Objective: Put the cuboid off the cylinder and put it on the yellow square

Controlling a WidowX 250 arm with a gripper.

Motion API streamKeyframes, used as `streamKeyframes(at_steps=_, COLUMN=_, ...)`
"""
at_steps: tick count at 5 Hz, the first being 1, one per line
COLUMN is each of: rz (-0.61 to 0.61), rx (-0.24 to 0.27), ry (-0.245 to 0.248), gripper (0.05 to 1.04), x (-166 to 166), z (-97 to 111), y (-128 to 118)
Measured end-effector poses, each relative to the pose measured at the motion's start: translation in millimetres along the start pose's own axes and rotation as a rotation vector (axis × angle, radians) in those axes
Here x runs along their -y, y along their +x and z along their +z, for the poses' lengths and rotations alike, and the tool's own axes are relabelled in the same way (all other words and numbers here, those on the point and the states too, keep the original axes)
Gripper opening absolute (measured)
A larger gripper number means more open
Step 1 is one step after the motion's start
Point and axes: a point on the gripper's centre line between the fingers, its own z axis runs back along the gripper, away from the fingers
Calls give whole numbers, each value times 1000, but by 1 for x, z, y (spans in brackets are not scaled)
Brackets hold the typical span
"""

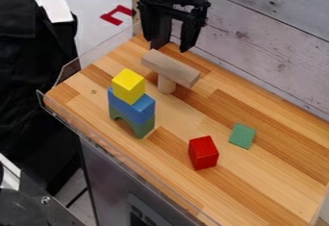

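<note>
The gripper (171, 46) hangs at the top of the view, its two fingers spread apart with nothing between them. Just below and in front of it, a plain wooden cuboid (171, 68) lies across the top of an upright wooden cylinder (166, 84). To the left of and nearer than the cylinder, a yellow block (128, 86) tops a stack, resting on a blue block (132, 106) that sits on a green arch (132, 122).
A red block (204, 152) stands at the lower middle of the wooden table (270, 186). Right of it lies a small green block (242, 136). A clear raised edge runs along the table's left side, and a plank wall (263, 47) rises behind.
</note>
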Motion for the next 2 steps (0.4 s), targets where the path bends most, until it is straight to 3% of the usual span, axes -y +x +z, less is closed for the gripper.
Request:
streamKeyframes(at_steps=1, rz=1, rx=-43, ry=-4, gripper=999, x=0, z=-13, y=-2)
streamKeyframes(at_steps=2, rz=85, rx=-52, ry=11, gripper=999, x=1, z=-11, y=0)
